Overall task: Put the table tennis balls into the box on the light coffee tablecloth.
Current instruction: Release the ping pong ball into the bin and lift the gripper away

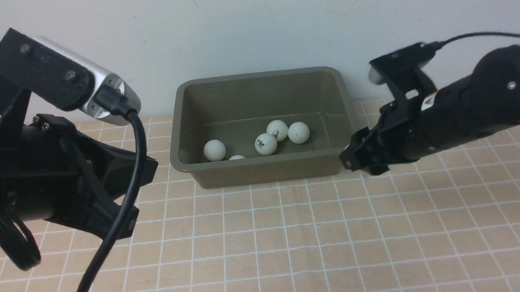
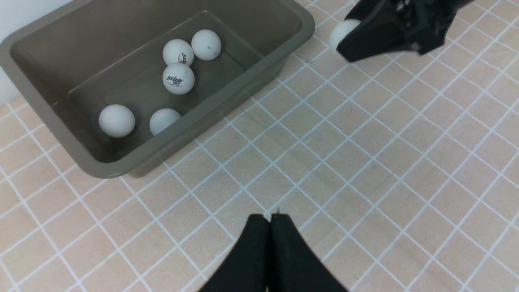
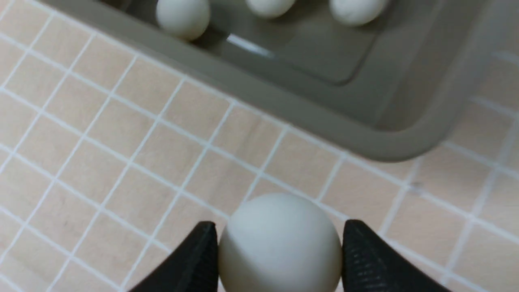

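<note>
The olive-green box stands at the back of the light coffee tablecloth. Several white table tennis balls lie on its floor, two of them showing dark logos. One more ball sits between the black fingers of my right gripper, which is shut on it from both sides. That gripper is well above the cloth, just outside the box's near right corner, and the front view hides its ball. In the left wrist view the ball peeks out beside it. My left gripper is shut and empty above the cloth.
A pale wall rises right behind the box. My left arm with its camera cable fills the left side of the front view. The box rim lies close ahead of the held ball.
</note>
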You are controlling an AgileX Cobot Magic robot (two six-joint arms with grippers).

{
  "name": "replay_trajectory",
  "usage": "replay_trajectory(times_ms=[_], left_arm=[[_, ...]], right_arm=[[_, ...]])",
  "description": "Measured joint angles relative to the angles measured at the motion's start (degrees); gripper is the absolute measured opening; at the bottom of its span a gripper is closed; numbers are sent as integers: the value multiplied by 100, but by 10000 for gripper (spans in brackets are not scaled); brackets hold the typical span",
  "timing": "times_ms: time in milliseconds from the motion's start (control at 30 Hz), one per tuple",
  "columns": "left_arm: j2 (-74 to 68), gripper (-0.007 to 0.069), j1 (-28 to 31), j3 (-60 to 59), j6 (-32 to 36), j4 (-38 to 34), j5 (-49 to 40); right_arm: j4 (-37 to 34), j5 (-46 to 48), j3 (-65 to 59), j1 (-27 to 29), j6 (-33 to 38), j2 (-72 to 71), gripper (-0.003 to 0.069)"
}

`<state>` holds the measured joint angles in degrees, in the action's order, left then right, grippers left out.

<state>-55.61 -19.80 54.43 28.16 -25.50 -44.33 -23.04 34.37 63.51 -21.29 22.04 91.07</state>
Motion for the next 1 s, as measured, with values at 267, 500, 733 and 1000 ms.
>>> replay_trajectory(times_ms=[267, 500, 733, 1000], left_arm=[[0, -68, 0, 0, 0, -6, 0], [0, -68, 0, 0, 0, -11, 0], [0, -68, 0, 0, 0, -11, -9], [0, -68, 0, 0, 0, -17, -39]], right_arm=[[-1196, -167, 1269, 65, 1478, 1287, 356], [-1305, 247, 2895, 111, 1662, 2537, 356], [-1332, 346, 3315, 352, 1655, 2614, 399], [-1324, 794, 4032, 590, 1747, 2463, 475]])
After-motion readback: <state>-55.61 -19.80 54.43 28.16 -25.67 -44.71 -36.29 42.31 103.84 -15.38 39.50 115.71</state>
